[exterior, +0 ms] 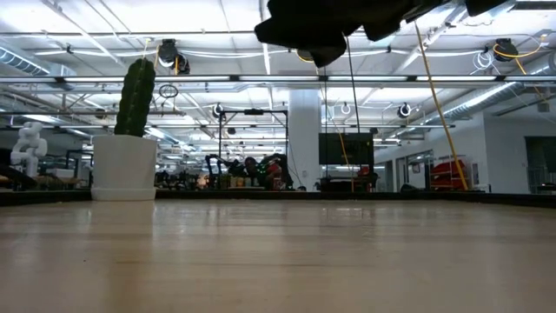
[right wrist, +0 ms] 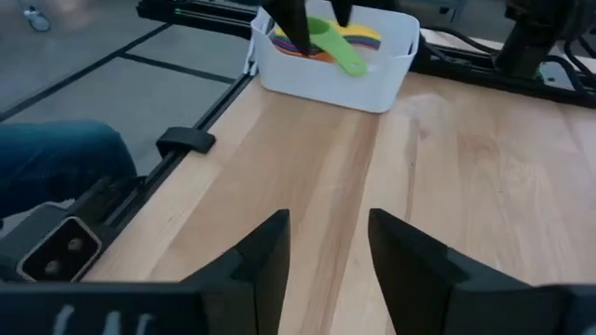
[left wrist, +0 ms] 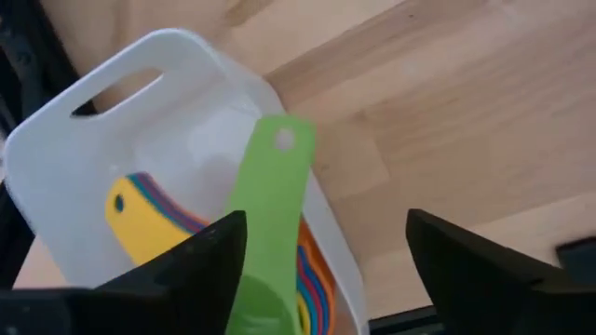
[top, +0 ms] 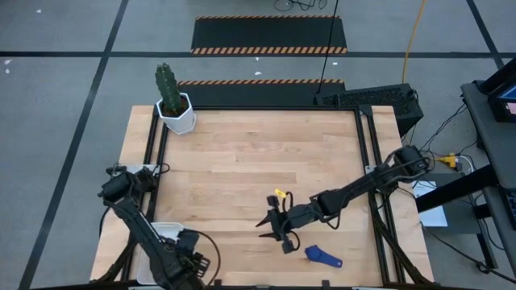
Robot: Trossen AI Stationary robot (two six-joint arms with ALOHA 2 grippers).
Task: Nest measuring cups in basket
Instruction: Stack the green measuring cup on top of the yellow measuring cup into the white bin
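Dark fingers [left wrist: 186, 270] of left gripper [left wrist: 326, 270] fill the near edge of the left wrist view, spread wide w/ nothing clamped between them. Green cup [left wrist: 272, 214] sits right btwn them, handle sticking up past the rim of the basket [left wrist: 74, 140]; not pinched on either side as far as visible. Looks just let go.

Basket holds a nested stack [left wrist: 307, 274]: yellow handle [left wrist: 140, 219] fanned out to one side, w/ blue, red, orange edges showing under the green. Exact count of cups inside can't be told. From the right wrist view, basket [right wrist: 372, 79] is at the far table edge, green handle [right wrist: 343, 54] poking over the rim, left gripper's fingers [right wrist: 293, 28] directly above it.

Step in hand, by my read: release of green cup into stack.

Outstanding: dark blue cup [top: 324, 257] lies on the table near the front edge, just beside right gripper [top: 278, 227], apart from it. Right gripper's jaws partly apart, empty in its own wrist view. Small yellow object [top: 280, 193] close by the right arm; can't ID it.

Next move likely calls for: left arm lifting straight up w/o snagging the green handle; right gripper lowering onto dark blue cup.
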